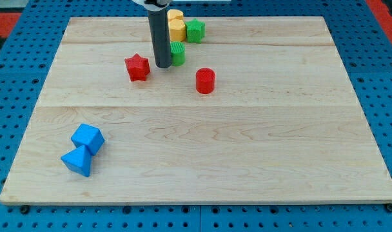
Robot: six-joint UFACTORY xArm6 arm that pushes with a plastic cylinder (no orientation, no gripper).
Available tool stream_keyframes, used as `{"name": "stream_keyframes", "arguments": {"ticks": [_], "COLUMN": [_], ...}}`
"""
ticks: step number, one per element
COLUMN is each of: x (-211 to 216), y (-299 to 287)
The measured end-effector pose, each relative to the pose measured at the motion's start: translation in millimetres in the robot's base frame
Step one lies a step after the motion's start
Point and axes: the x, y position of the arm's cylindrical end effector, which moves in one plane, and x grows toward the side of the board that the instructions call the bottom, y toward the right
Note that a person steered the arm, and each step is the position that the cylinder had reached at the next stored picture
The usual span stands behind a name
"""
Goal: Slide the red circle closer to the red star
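The red circle (205,80) stands on the wooden board, right of centre in the upper half. The red star (137,67) lies to its left, about a hundred pixels away. My tip (163,66) rests on the board between them, closer to the star, just right of it and up-left of the circle. It touches neither red block. A green block (178,53) sits right against the rod's right side, partly hidden behind it.
Two yellow blocks (176,24) and a green star-like block (195,30) cluster at the view's top, behind the rod. A blue cube (88,137) and a blue triangular block (77,160) sit together at the lower left. The board's edge (196,203) meets a blue pegboard.
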Motion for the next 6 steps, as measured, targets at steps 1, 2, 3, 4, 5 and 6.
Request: {"name": "stream_keyframes", "arguments": {"ticks": [1,2,3,4,5,6], "x": [-31,-56,-21,10,59,63], "y": [8,22,52,112,112,59]}}
